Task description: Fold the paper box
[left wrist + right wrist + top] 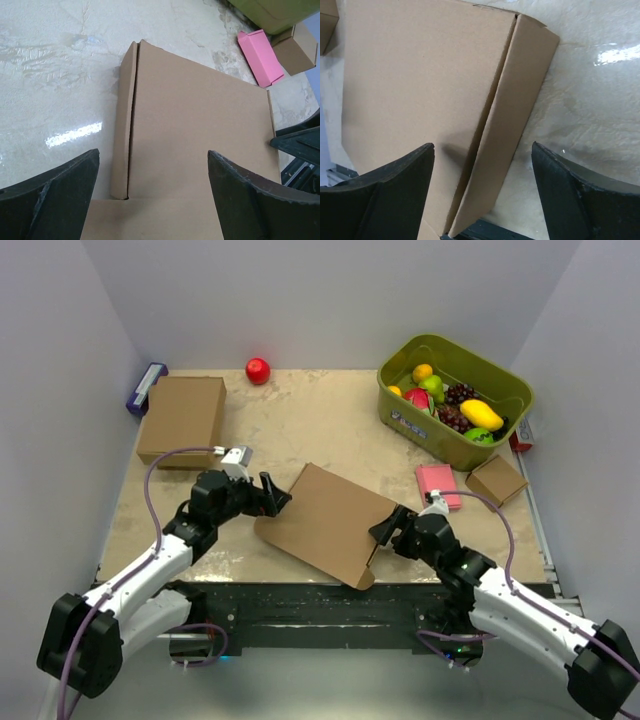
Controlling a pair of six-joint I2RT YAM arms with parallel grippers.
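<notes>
The paper box (325,520) is a plain brown cardboard mailer lying flat and skewed at the table's near middle, one corner over the front edge. My left gripper (275,495) is at the box's left corner, open. In the left wrist view its fingertips (75,180) stand wide over the box top (200,140) and a narrow side flap (124,125), and nothing is held between them. My right gripper (385,530) is at the box's right edge, also open. From the right wrist view the box panel (420,75) and its side flap (520,100) lie between the spread fingers (395,190).
A closed brown box (182,420) sits at the back left beside a blue-purple item (146,388). A red ball (258,370) lies at the back. A green bin (400,420) of toy fruit stands back right, with a pink box (438,483) and a small brown cube (496,480) near it.
</notes>
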